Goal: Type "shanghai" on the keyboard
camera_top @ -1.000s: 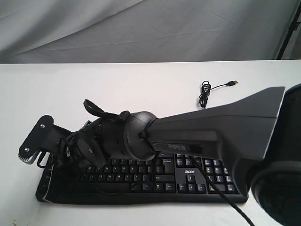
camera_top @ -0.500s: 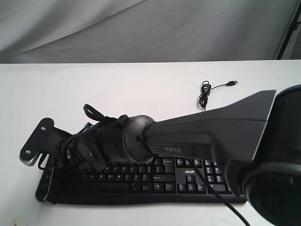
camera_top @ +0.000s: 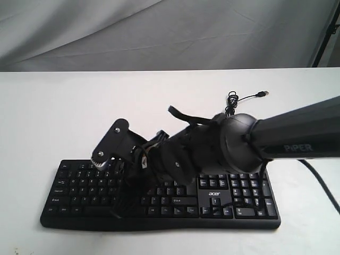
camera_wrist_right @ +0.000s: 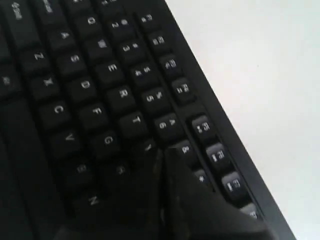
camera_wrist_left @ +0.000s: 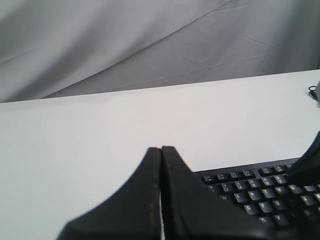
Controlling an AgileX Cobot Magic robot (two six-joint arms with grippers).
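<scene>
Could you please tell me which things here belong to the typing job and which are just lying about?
For the job: the keyboard; the right gripper, shut, tip low over the letter keys; the left gripper, shut, off the keys.

Just lying about: the coiled USB cable, plug end free, on the table; the grey cloth behind.

**A staged robot test bench**

Through the cameras I saw a lab-style recording setup rather than a home or office. A plain white table (camera_top: 53, 117) filled the view under a creased grey cloth backdrop (camera_top: 159, 32), and a black stand pole (camera_top: 325, 37) leaned in at one upper corner. On the table lay a black keyboard (camera_top: 74, 186), its USB cable (camera_top: 234, 103) coiled with the plug lying loose. An arm (camera_top: 297, 138) marked "PIPER" reached over it.
</scene>
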